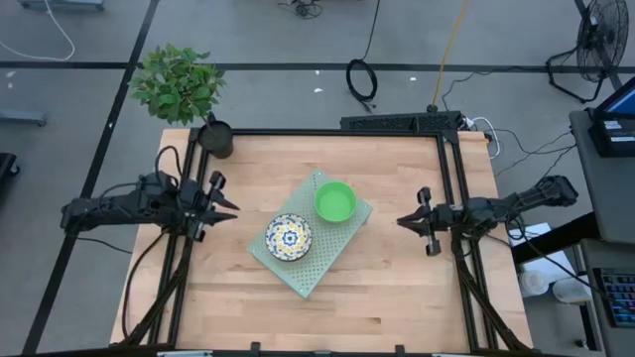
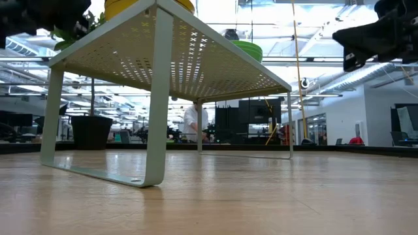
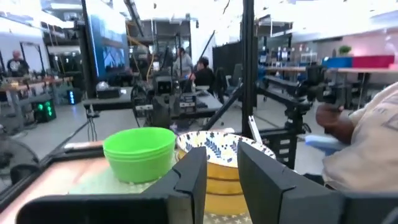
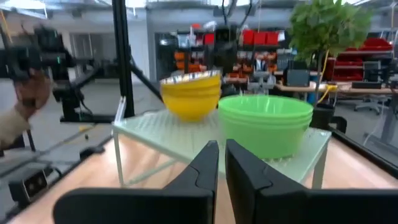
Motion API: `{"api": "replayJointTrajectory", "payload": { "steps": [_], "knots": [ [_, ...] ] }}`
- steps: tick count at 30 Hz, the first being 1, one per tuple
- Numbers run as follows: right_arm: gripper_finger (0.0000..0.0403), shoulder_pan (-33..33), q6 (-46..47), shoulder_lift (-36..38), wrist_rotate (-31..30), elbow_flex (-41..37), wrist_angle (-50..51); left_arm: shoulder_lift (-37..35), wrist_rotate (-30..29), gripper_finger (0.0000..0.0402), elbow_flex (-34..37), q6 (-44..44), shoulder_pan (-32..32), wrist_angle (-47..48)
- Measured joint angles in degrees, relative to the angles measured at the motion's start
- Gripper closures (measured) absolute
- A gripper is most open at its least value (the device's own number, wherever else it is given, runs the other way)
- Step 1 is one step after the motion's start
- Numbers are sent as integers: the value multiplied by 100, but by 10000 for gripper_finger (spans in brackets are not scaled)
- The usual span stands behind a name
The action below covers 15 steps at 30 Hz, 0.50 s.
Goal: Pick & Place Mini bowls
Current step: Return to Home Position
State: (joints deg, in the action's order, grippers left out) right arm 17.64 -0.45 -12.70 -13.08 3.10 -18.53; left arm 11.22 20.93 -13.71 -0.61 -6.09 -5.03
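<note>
Green bowls, patterned bowls on shelf — left gripper, right gripper flanking.

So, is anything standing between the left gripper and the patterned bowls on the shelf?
Nothing visible does. Only bare table lies between the left gripper and the patterned bowls, which sit stacked on the shelf.

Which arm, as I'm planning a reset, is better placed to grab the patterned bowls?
Probably left: the left gripper sits nearer the patterned bowls; the right gripper is nearer the green bowls.
</note>
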Motion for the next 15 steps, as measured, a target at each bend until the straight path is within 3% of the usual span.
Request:
{"api": "replayJointTrajectory", "payload": {
  "steps": [8,12,15],
  "knots": [
    [385,-9,196,69,526,-204,-2,-30,2,309,1255,-11,193,-1528],
    [385,-8,-61,74,693,-206,-58,67,-264,309,1294,-109,297,-1252],
    [385,-8,-380,57,327,-210,14,132,-443,309,1291,-112,318,-1135]
  ]
}}
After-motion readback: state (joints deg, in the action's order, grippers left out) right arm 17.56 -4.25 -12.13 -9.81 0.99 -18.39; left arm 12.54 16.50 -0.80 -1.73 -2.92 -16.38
